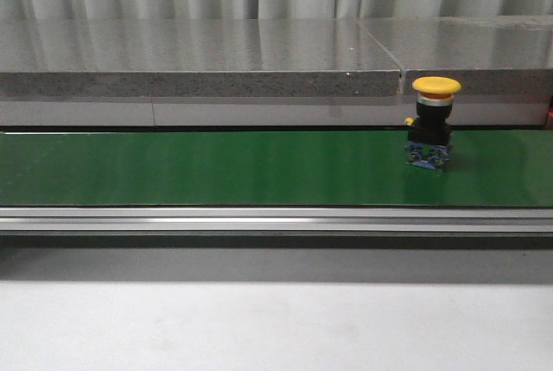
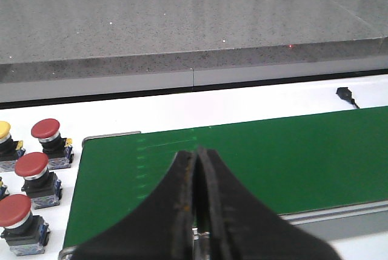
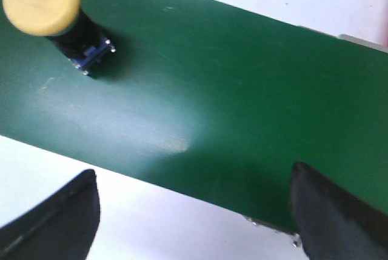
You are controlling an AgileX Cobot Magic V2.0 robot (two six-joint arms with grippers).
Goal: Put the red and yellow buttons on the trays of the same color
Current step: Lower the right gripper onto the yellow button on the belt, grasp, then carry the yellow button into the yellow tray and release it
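A yellow button [image 1: 435, 122] is seen standing upright on the green belt [image 1: 216, 168] toward its right end, and in the right wrist view it is well clear of the right gripper [image 3: 194, 211], whose fingers are spread wide apart with nothing between them. The left gripper [image 2: 197, 211] is pressed closed on nothing over the left end of the belt, and off that end three red buttons [image 2: 31, 172] and part of another yellow one [image 2: 5, 131] are parked on the white table [image 2: 182, 111].
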